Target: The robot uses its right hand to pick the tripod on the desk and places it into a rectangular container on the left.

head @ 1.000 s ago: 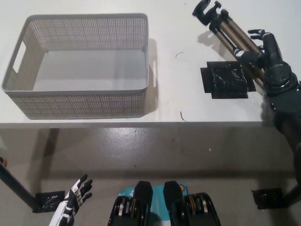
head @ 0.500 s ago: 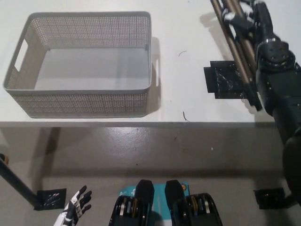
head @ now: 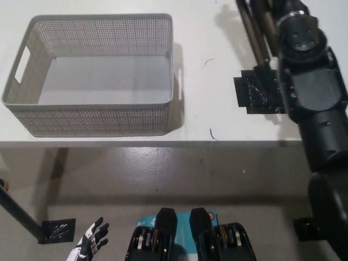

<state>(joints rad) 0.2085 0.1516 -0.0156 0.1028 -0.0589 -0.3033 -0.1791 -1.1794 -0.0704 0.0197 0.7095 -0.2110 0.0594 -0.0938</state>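
Observation:
The tripod [head: 255, 33], with bronze legs and black fittings, hangs at the top right, its leg ends above the desk near a black mat; its head is cut off by the picture's top edge. My black right hand [head: 284, 7] is at the top edge, shut on the tripod's legs, and is mostly out of the picture. The grey mesh rectangular container [head: 103, 20] stands empty on the left of the white desk [head: 212, 114]. My white left hand [head: 92, 246] rests low at the lower left, in front of the desk's edge, with its fingers apart.
A black square mat [head: 260, 93] lies on the desk under the tripod's leg ends. The desk's front edge runs across the middle of the picture. Grey floor lies below, with black floor plates at the lower left [head: 57, 230] and lower right [head: 309, 228].
My right arm has risen and swung over the desk, lifting the tripod off the surface so its legs point steeply down. The left hand has sunk slightly lower.

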